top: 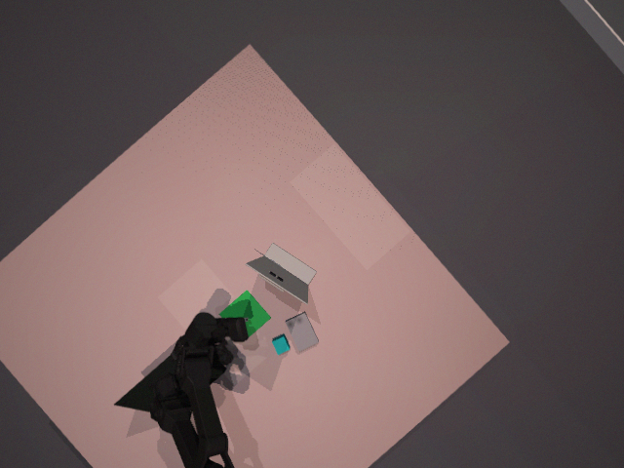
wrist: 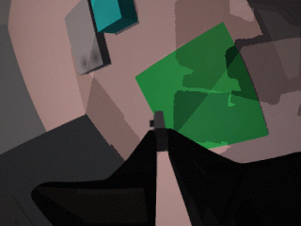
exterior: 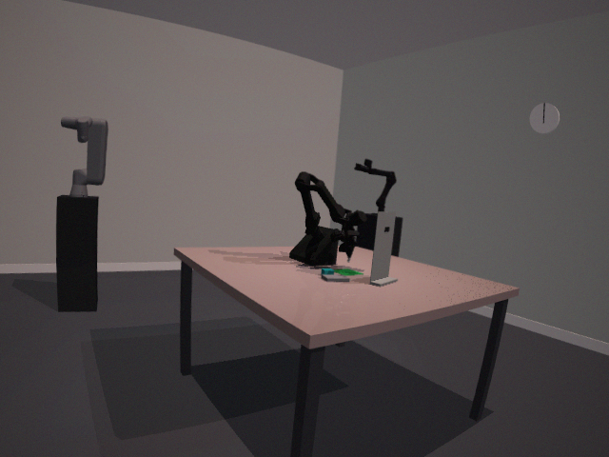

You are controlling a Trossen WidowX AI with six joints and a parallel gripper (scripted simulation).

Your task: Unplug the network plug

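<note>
My gripper (exterior: 349,259) (wrist: 160,135) points down, shut on the small dark grey plug (wrist: 159,121). It holds the plug above the table, near the edge of the green marked square (top: 259,317) (exterior: 350,271) (wrist: 165,80). In the top view the fingers are hidden under the wrist, and in the exterior view the plug is too small to make out. The upright panel (top: 292,286) (exterior: 382,253) (wrist: 56,146) stands apart from the gripper; its two dark sockets show in the top view.
A flat grey block (top: 302,333) (exterior: 336,278) (wrist: 85,38) and a teal block (top: 280,344) (exterior: 326,271) (wrist: 107,15) lie close together beside the green square. The panel's foot stands on the pink table (top: 212,201) (exterior: 275,289). The arm's dark base is on the square's other side.
</note>
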